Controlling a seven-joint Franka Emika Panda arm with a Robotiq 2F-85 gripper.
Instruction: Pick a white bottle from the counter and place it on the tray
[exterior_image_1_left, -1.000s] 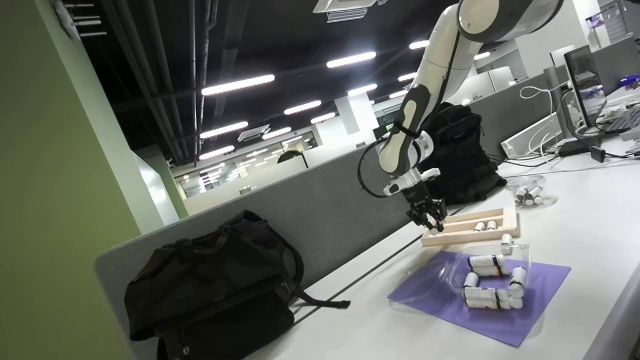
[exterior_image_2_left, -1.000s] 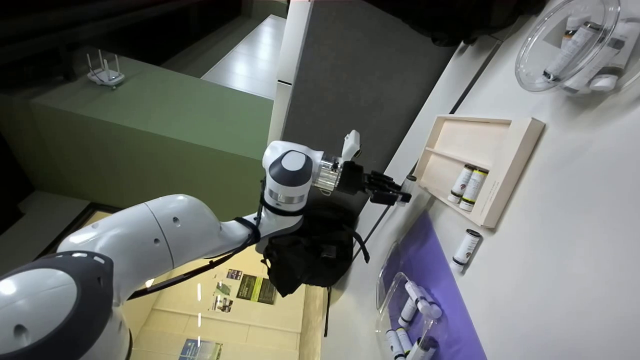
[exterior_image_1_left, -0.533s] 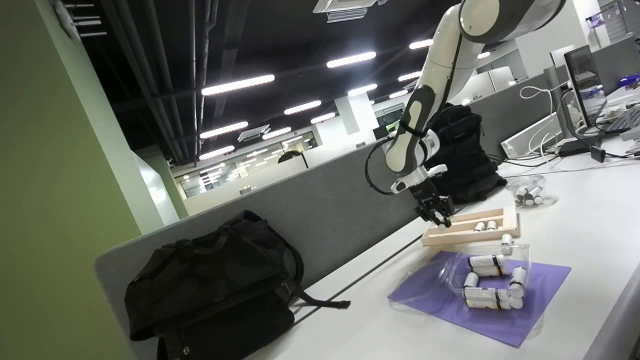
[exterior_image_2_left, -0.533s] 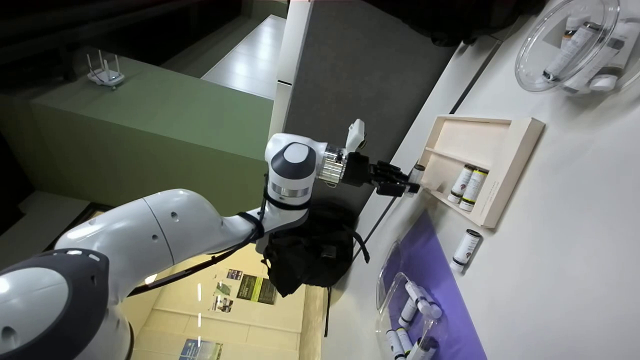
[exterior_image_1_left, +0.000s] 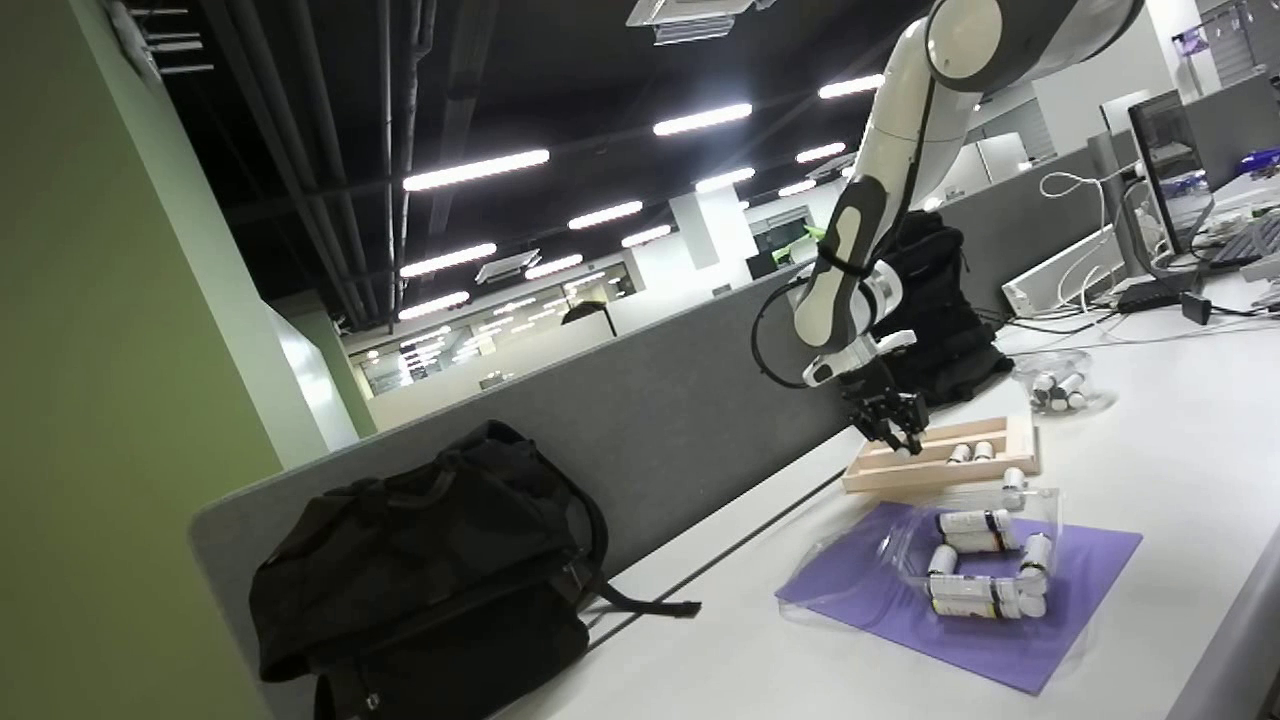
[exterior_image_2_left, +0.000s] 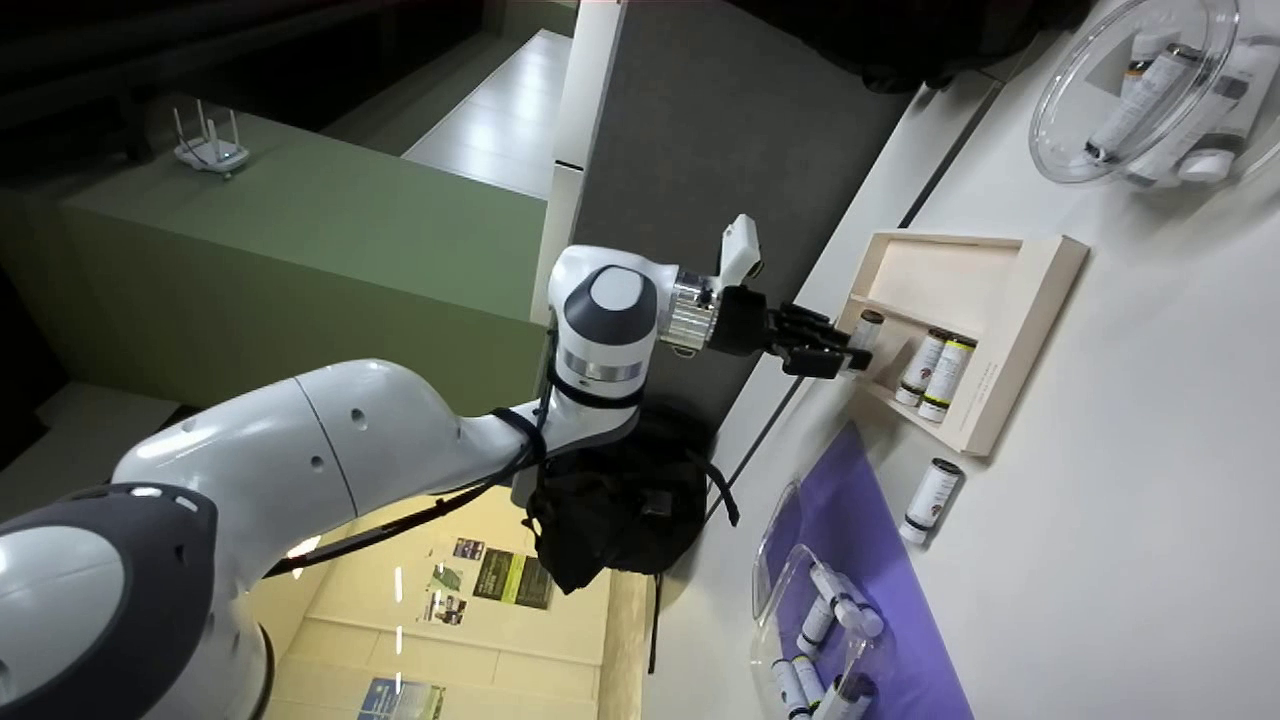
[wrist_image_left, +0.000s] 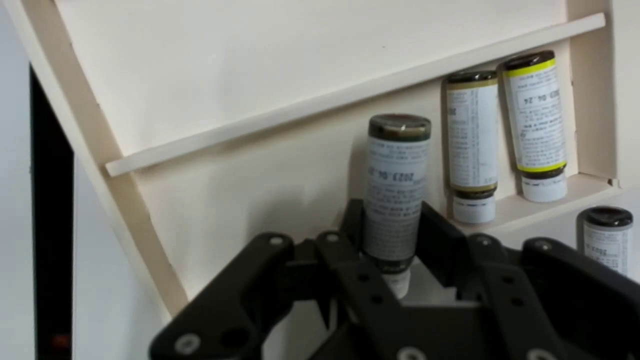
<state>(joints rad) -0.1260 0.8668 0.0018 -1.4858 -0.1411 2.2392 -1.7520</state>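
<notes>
White bottle (wrist_image_left: 397, 195): held over the tray (exterior_image_2_left: 1022, 345), above the compartment (wrist_image_left: 240, 170) that carries two others; base end towards the divider (wrist_image_left: 350, 96), cap end away from it; contact with the tray cannot be told
Pincer (wrist_image_left: 391, 215): jaws drawn in to bottle width, one on each side of the label's cap-end half; presumably gripped here to leave the base end free for lowering
Bottle angle: nearly parallel to the gold-banded bottle (wrist_image_left: 472, 140) and apart from it; alignment suggests a place in the same row; task judged close to complete, lowering and release pending
Yellow-banded bottle (wrist_image_left: 535, 115): lies just beside the gold-banded bottle, nearest the end wall (wrist_image_left: 592, 90), caps pointing the same way; probably grouped at this end so the row fills outward
Loose bottle (exterior_image_2_left: 932, 500): lies on the worktop (exterior_image_2_left: 1090, 520) just outside the tray; purpose cannot be told
Purple mat (exterior_image_1_left: 1085, 575): spread on the worktop under a transparent container (exterior_image_1_left: 1050, 512) with further bottles (exterior_image_1_left: 970, 590); probably a supply point set near the tray for short transfers
</notes>
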